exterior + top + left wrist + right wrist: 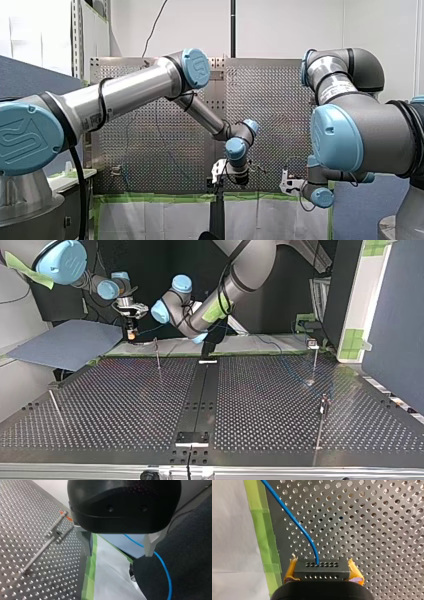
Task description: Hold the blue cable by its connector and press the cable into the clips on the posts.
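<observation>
We are clamping the dark grey rectangular connector (322, 570), a block dotted with small holes, between the yellow pads of our right gripper (322, 564). The thin blue cable (297, 522) is leaving its far face and sweeping away over the silver perforated table (374, 530) toward the green tape strip (260, 530) along the table's edge. In the top view this gripper is hanging at the far left, just beyond a thin metal post (158, 354) standing on the table. Our left gripper (118, 552) is hovering past the taped edge with its fingers spread wide and nothing between them; the blue cable is trailing below it.
</observation>
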Available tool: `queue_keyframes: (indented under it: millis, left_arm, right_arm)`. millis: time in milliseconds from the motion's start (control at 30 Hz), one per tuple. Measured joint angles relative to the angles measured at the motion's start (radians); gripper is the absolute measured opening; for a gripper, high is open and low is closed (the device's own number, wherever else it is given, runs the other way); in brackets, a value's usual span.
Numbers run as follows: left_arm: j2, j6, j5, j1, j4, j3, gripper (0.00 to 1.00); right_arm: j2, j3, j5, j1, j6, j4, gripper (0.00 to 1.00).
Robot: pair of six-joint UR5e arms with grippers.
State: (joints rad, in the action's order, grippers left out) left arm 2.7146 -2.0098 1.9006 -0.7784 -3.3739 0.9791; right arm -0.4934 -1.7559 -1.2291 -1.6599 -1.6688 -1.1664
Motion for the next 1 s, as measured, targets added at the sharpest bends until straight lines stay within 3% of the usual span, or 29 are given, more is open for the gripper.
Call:
queue_keyframes:
  millis: [200, 1000]
  left_arm:
    - [0.014, 0.001, -0.006, 0.002, -0.053, -0.053, 1.00]
    - [0.016, 0.009, 0.007, 0.026, -0.251, -0.236, 1.00]
  right_arm:
    - [0.000, 0.000, -0.003, -0.001, -0.007, -0.006, 0.00]
    - [0.000, 0.001, -0.004, -0.007, -0.010, -0.007, 0.00]
